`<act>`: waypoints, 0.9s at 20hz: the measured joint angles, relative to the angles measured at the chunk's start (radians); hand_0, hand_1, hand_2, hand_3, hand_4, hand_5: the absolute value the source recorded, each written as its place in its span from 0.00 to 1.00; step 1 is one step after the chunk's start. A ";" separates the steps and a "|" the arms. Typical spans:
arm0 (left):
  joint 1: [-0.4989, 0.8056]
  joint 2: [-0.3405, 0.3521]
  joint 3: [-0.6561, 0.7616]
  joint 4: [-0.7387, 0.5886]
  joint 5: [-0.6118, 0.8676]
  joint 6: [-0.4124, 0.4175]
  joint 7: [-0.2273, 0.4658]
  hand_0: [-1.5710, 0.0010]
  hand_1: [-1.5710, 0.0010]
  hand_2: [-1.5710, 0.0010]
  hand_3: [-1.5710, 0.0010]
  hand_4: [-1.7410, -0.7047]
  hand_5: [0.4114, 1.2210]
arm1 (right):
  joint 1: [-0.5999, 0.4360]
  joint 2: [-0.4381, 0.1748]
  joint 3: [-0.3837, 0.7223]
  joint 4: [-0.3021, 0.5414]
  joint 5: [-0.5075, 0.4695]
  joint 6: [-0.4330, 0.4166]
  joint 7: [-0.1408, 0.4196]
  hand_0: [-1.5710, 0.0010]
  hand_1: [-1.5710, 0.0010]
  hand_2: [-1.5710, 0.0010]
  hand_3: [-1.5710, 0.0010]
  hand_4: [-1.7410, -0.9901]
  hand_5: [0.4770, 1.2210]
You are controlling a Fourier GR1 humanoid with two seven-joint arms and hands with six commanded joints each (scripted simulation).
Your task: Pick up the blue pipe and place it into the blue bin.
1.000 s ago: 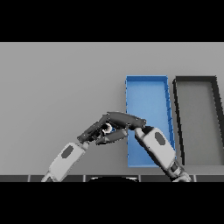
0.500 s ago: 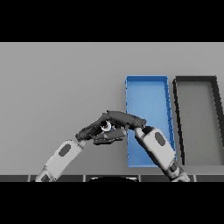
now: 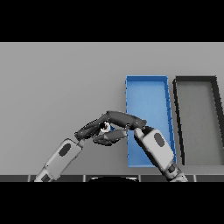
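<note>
Since the drop target is the blue bin [image 3: 148, 98], it sits open-topped on the desk [image 3: 57, 87] beside a black bin [image 3: 199, 122]. Right robot hand [image 3: 124, 119] reaches left, left robot hand [image 3: 94, 130] meeting it just beside the bin's left wall; whether either's fingers are curled can't be told. Blue pipe isn't clearly visible, presumably between them.

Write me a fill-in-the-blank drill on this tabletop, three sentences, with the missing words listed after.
1. The blue bin stands directly to the ____ of the black bin in the head view.
2. Both hands meet just outside the blue bin's ____ wall, the left hand and the right hand.
3. The inside of the blue bin holds ____ so far.

Missing words: left; left; nothing
</note>
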 measured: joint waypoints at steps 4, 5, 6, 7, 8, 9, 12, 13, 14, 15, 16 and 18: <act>0.013 -0.001 0.011 -0.017 0.043 -0.015 0.043 0.99 0.99 0.99 0.99 0.81 0.19 | -0.007 0.016 -0.006 0.001 -0.022 -0.002 0.006 0.00 0.00 0.00 0.00 0.34 1.00; 0.017 0.005 0.012 -0.019 0.034 -0.007 0.043 0.99 0.99 0.99 0.99 0.82 0.19 | -0.003 0.012 -0.012 -0.008 -0.040 -0.007 0.014 0.00 0.00 0.00 0.00 0.34 1.00; 0.007 -0.007 0.010 -0.003 0.024 0.003 0.066 0.99 0.99 0.99 0.99 0.81 0.18 | -0.017 0.003 -0.032 0.003 -0.054 -0.015 0.034 0.00 0.00 0.00 0.00 0.33 1.00; 0.010 -0.010 0.012 0.006 0.026 0.003 0.070 0.99 0.99 0.99 0.99 0.81 0.17 | -0.022 0.006 -0.037 -0.012 -0.101 -0.032 0.074 0.00 0.00 0.00 0.00 0.33 1.00; 0.008 -0.007 0.014 0.014 0.023 0.003 0.073 0.99 0.99 1.00 0.99 0.81 0.16 | -0.037 0.011 -0.047 -0.012 -0.153 -0.048 0.107 0.00 0.00 0.00 0.00 0.27 1.00; 0.018 -0.006 0.008 0.001 0.026 0.001 0.074 1.00 1.00 1.00 1.00 0.80 0.15 | -0.049 0.008 -0.054 -0.018 -0.190 -0.059 0.134 0.00 0.00 0.00 0.00 0.21 1.00; 0.018 -0.012 0.008 -0.008 0.034 0.001 0.108 1.00 1.00 1.00 1.00 0.80 0.12 | -0.105 -0.028 -0.102 -0.049 -0.342 -0.126 0.234 0.00 0.00 0.00 0.00 0.11 1.00; 0.016 -0.015 0.006 -0.004 0.035 -0.002 0.105 1.00 1.00 1.00 1.00 0.80 0.11 | -0.145 -0.038 -0.120 -0.054 -0.396 -0.164 0.271 0.00 0.00 0.00 0.00 0.09 0.96; 0.016 -0.014 0.002 -0.010 0.037 -0.007 0.106 1.00 1.00 1.00 1.00 0.79 0.11 | -0.188 -0.054 -0.142 -0.064 -0.451 -0.219 0.297 0.00 0.00 0.00 0.00 0.07 0.93; 0.020 -0.015 -0.002 -0.015 0.039 -0.010 0.110 1.00 1.00 1.00 1.00 0.79 0.11 | -0.235 -0.077 -0.168 -0.050 -0.500 -0.263 0.299 0.00 0.00 0.00 0.00 0.06 0.91; 0.031 -0.016 -0.009 -0.012 0.034 -0.012 0.104 1.00 1.00 1.00 1.00 0.80 0.11 | -0.283 -0.106 -0.196 -0.053 -0.559 -0.292 0.297 0.00 0.00 0.00 0.00 0.04 0.89; 0.030 -0.009 -0.003 -0.026 0.032 -0.003 0.117 1.00 1.00 1.00 1.00 0.80 0.11 | -0.397 -0.145 -0.260 0.001 -0.580 -0.324 0.260 0.00 0.00 0.00 0.00 0.03 0.87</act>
